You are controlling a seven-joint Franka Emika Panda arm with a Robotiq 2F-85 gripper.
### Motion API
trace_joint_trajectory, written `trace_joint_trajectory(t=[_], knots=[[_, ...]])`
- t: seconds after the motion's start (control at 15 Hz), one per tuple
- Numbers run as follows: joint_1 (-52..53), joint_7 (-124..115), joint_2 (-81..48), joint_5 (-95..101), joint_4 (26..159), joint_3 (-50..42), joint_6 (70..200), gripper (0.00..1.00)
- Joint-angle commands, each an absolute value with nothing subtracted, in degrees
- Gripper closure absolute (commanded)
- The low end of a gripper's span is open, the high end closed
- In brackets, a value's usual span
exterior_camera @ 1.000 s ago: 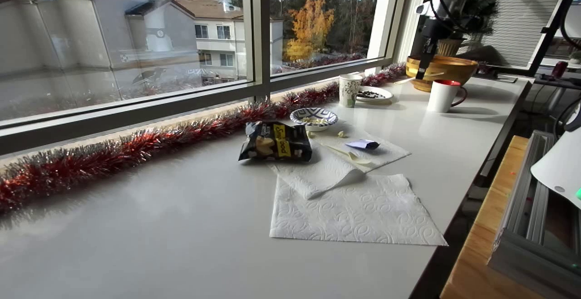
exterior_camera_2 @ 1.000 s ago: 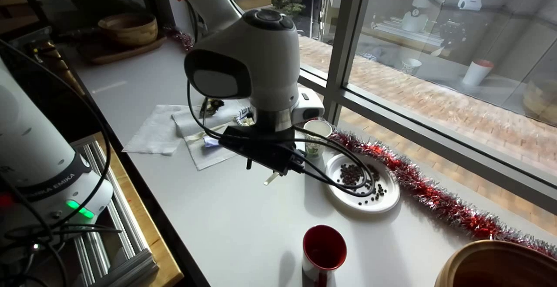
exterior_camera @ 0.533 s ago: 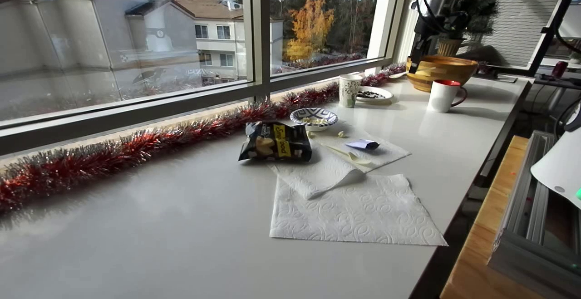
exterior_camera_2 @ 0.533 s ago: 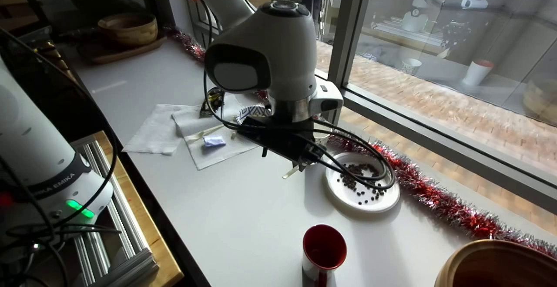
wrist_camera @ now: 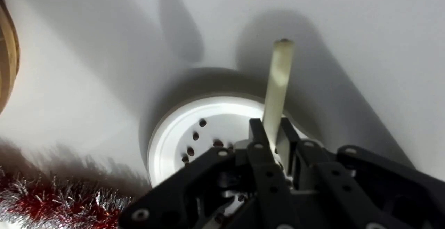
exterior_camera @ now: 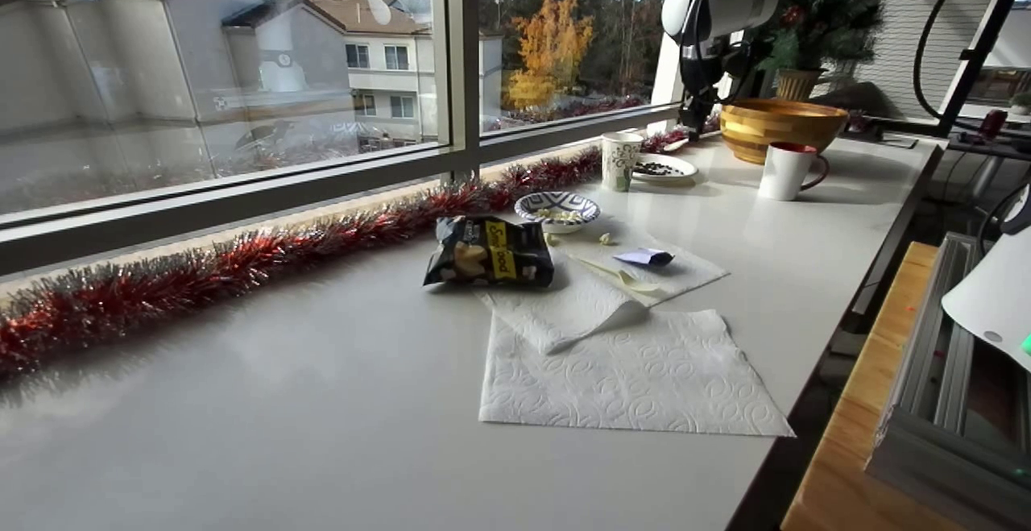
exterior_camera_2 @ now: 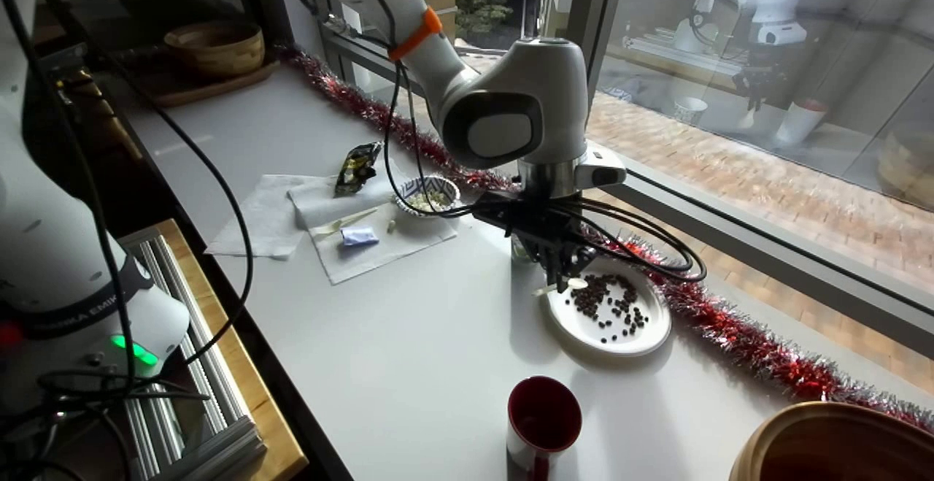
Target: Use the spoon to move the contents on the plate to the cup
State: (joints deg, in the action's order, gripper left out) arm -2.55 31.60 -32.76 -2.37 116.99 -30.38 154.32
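Wrist view shows the gripper (wrist_camera: 272, 129) clamped on the handle of the spoon (wrist_camera: 278, 72). Within the last second, the spoon has shifted from over the tabletop (exterior_camera_2: 408, 349) to over the edge of the plate (exterior_camera_2: 627, 348), which bears dark pieces (exterior_camera_2: 592, 295); scooping is probably next. The paper cup (exterior_camera: 620, 164), likelier target than the mug (exterior_camera: 785, 174), stands upright just beside the plate.

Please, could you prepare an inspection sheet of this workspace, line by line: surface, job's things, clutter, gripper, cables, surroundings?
Surface: white table, paper towels lying on it.
Job's things: spoon raised near the plate, which holds dark beans; paper cup and mug upright, either may be meant.
Clutter: snack bag, patterned bowl with pale pieces, two wooden bowls.
Gripper: shut on the spoon's handle.
Cables: black, hanging in loose loops.
Surroundings: window with red and silver tinsel along it, trees outside.
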Motion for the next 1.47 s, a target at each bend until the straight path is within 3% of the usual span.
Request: trace_joint_trajectory(t=[0.0, 0.73, 1.4], knots=[[-8.39, 19.89, -38.92, 6.87, 106.41, -26.02, 147.32, 0.97], [-19.39, 17.89, -43.05, 6.49, 91.72, -14.4, 124.26, 0.97], [-23.82, 18.33, -49.6, 3.88, 82.21, -10.45, 115.58, 0.97]])
